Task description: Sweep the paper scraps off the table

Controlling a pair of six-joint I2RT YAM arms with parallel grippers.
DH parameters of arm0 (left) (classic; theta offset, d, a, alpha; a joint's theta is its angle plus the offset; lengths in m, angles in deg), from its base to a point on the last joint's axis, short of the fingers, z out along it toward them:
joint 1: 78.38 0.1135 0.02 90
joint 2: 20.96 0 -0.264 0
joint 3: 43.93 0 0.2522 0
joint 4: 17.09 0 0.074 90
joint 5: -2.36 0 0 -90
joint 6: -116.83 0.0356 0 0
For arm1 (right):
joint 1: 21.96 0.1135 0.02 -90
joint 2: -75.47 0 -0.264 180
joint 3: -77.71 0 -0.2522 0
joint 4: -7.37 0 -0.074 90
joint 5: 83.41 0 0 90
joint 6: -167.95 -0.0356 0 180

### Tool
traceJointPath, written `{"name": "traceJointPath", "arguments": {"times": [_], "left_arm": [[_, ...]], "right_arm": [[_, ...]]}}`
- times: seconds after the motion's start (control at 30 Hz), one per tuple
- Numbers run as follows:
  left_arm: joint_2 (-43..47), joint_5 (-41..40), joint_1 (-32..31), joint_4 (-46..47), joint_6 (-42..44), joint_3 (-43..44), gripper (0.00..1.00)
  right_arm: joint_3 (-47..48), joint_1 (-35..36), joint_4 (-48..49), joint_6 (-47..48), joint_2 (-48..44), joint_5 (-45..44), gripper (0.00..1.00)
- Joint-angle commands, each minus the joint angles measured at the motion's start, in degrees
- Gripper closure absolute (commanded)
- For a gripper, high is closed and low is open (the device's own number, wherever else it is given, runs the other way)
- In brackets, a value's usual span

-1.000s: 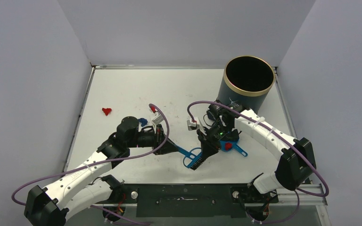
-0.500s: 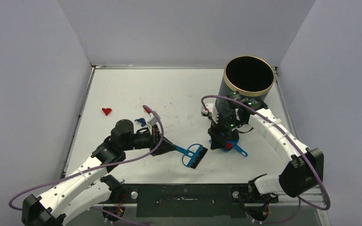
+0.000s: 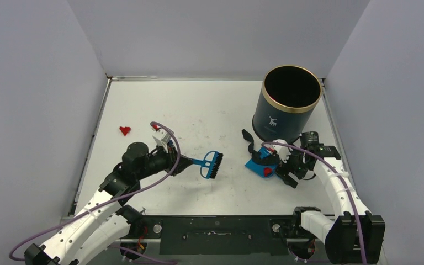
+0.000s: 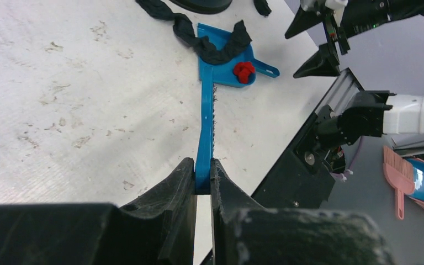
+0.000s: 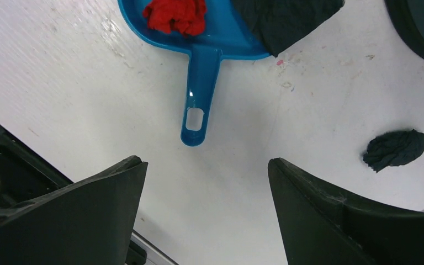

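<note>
Prob. calls for lowering R gripper (image 5: 204, 160), jaws spread wide just right of dustpan (image 5: 221, 41), square over its handle before closing, w/ L gripper (image 4: 203, 165) pinching brush (image 4: 205, 110) left of dustpan; red scrap (image 5: 175, 14) + black strip (image 4: 221, 51) in dustpan, lone red scrap (image 3: 124, 130) far left on table (image 3: 143, 99).

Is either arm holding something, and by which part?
The left gripper clamps the blue brush by the end of its handle. The right gripper is open and empty, near the dustpan.
</note>
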Motion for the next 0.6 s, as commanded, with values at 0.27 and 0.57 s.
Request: {"name": "traceJointPath", "arguments": {"times": [0.27, 0.57], "left_arm": [[0.4, -2.3, 3.3, 1.1, -0.2, 0.0, 1.00], [-0.1, -2.1, 4.9, 1.9, -0.8, -0.1, 1.00]], "right_arm": [[-6.0, -0.7, 9.9, 7.1, 1.8, 2.9, 0.15], [-9.1, -0.6, 16.5, 6.7, 7.4, 5.0, 0.31]]}}
